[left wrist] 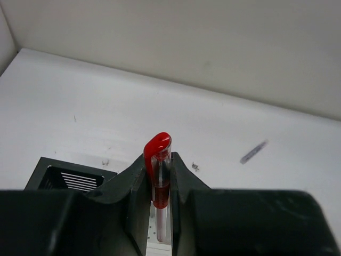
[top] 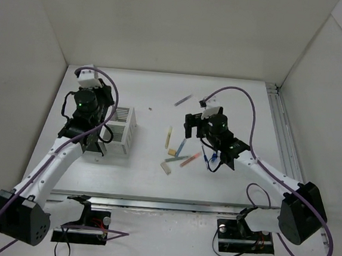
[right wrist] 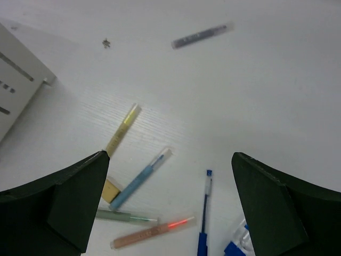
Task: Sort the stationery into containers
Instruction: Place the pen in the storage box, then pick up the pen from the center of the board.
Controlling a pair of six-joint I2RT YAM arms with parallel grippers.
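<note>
The red pen [left wrist: 158, 181], likely light, stiff and slick, stands pinched just below its cap between the closed left fingers [left wrist: 133, 194], the black organiser [left wrist: 50, 173] at its 8 o'clock. The right fingers [right wrist: 69, 197] gape wide and empty over loose pens [right wrist: 139, 178] on the tabletop [right wrist: 266, 80].

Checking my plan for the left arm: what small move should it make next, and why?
Probably nudge the left gripper toward the black organiser: the red pen is clamped in it, but in the wrist view the organiser's opening lies to the pen's lower left, not under it.
</note>
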